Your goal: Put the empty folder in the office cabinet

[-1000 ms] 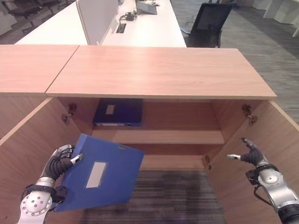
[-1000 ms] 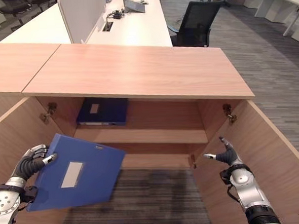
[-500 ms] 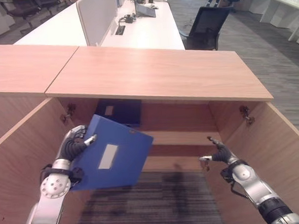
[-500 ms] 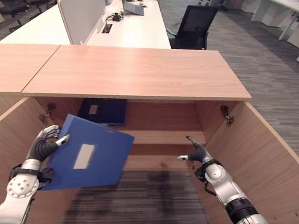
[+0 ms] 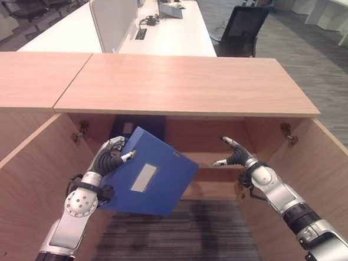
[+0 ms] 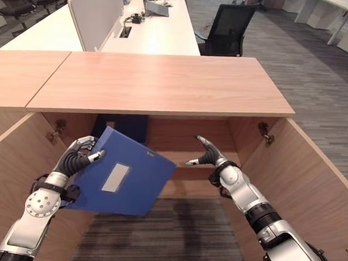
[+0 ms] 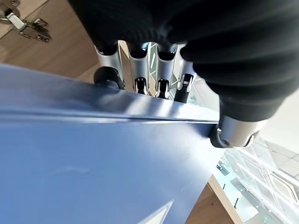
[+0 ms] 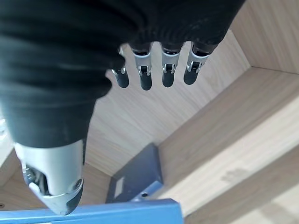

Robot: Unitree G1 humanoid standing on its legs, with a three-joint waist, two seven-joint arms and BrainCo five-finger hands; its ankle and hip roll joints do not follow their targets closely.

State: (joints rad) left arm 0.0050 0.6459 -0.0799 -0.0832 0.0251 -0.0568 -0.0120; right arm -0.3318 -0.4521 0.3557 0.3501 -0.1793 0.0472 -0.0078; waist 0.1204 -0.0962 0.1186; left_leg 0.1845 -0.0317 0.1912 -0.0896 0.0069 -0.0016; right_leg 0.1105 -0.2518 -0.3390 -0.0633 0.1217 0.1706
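My left hand is shut on the near left edge of a blue folder with a white label, its fingers and thumb pinching that edge. The folder is held tilted in the air before the open wooden cabinet, just below and in front of its upper shelf. My right hand is open, fingers straight, a little to the right of the folder's far corner, not touching it. A second dark blue folder lies flat at the back left of the upper shelf, partly hidden behind the held one.
Both cabinet doors stand open to either side of my arms. Grey carpet lies below. Behind the cabinet stand white desks with a divider and a black office chair.
My left hand has lifted the folder up and to the right toward the shelf opening. My right hand has moved left and up, from the right door to beside the folder.
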